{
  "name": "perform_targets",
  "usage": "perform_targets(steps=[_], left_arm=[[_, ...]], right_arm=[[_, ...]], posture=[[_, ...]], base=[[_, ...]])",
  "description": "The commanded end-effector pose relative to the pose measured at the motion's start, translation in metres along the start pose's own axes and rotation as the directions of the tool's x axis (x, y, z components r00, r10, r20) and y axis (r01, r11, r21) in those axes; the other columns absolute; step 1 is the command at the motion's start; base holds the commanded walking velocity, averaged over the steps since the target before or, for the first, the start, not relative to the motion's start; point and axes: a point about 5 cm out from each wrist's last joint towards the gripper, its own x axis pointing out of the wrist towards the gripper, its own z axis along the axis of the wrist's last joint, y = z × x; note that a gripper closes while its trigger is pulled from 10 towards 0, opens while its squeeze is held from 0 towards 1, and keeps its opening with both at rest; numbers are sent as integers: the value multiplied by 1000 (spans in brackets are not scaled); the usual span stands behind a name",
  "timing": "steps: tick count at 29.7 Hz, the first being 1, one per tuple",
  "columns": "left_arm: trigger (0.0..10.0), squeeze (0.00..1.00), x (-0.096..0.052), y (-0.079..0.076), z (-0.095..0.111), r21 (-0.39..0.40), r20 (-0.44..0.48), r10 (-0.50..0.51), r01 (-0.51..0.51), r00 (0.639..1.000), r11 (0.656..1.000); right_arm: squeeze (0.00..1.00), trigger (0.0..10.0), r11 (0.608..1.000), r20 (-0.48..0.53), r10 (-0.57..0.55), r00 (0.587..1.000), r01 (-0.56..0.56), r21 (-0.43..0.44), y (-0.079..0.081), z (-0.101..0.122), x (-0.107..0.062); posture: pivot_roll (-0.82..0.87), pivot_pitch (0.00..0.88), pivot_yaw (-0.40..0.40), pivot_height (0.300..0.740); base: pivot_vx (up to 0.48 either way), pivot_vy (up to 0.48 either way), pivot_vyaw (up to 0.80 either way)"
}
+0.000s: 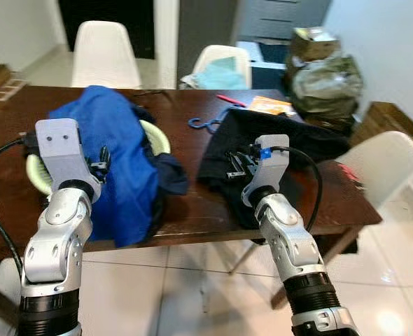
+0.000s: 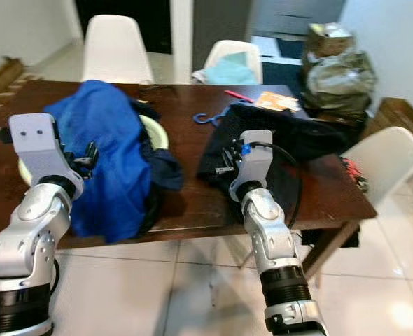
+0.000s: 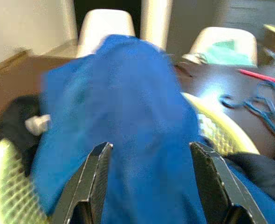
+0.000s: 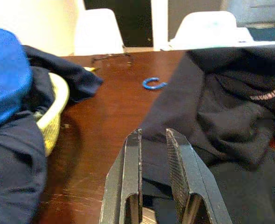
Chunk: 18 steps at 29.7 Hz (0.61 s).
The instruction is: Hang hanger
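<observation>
A blue hanger [image 1: 208, 123] lies on the dark wooden table [image 1: 192, 210], its hook [image 4: 154, 84] free and its body tucked under a black garment [image 1: 290, 140] on the right. My right gripper [image 1: 236, 165] hovers at that garment's near edge, fingers [image 4: 135, 154] almost together with nothing between them. On the left, a blue garment [image 1: 119, 150] is heaped over a yellow-green basket [image 1: 157, 136]. My left gripper [image 3: 149, 182] stands open just in front of the blue cloth, apart from it.
White chairs [image 1: 105, 52] stand behind the table and one [image 1: 388, 161] at its right end. Stuffed bags [image 1: 322, 73] sit at the back right. An orange packet [image 1: 269, 105] and a red pen [image 1: 231, 100] lie beyond the hanger.
</observation>
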Motion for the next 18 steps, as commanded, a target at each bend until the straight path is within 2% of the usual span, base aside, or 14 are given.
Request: perform_targets(steps=[1,6,7,8,9,11,16,17,18], left_arm=[[10000,0,-1,4,-2,70,-9,-22,23,1000,997],[10000,0,1,5,-1,108,-3,-37,37,999,993],[10000,1000,3,8,-1,142,1,-64,63,998,988],[10000,1000,7,15,0,131,11,-68,66,998,989],[10000,1000,7,15,0,131,11,-68,66,998,989],[10000,1000,18,27,1,91,29,-62,60,998,994],[10000,1000,30,36,1,82,42,-32,28,999,996],[10000,1000,40,41,2,69,56,-16,12,998,998],[10000,1000,40,41,2,69,56,-16,12,998,998]], right_arm=[[0,10000,1000,-13,0,1000,0,25,1,-4,-2],[0,10000,1000,-13,0,1000,0,30,2,-5,-2],[0,10000,1000,-12,0,1000,1,30,3,-4,-1],[0,10000,1000,-12,-1,1000,1,25,3,-4,0],[0,10000,1000,-12,-1,1000,1,25,3,-4,0],[0,10000,1000,-11,2,1000,-1,17,2,-3,1],[0,10000,1000,-11,3,1000,-3,12,2,-1,3],[0,10000,1000,-9,7,1000,-7,6,2,0,4],[0,10000,1000,-9,7,1000,-7,6,2,0,4]], posture=[[109,144,-68,740],[112,145,-69,740],[111,149,-75,740],[107,150,-79,740],[107,150,-79,740],[98,156,-86,740],[89,161,-94,740],[73,167,-96,740],[73,167,-96,740]], base=[[0,0,0],[0,0,0],[0,0,0],[0,0,0],[0,0,0],[0,0,0],[0,0,0],[0,0,0],[0,0,0]])
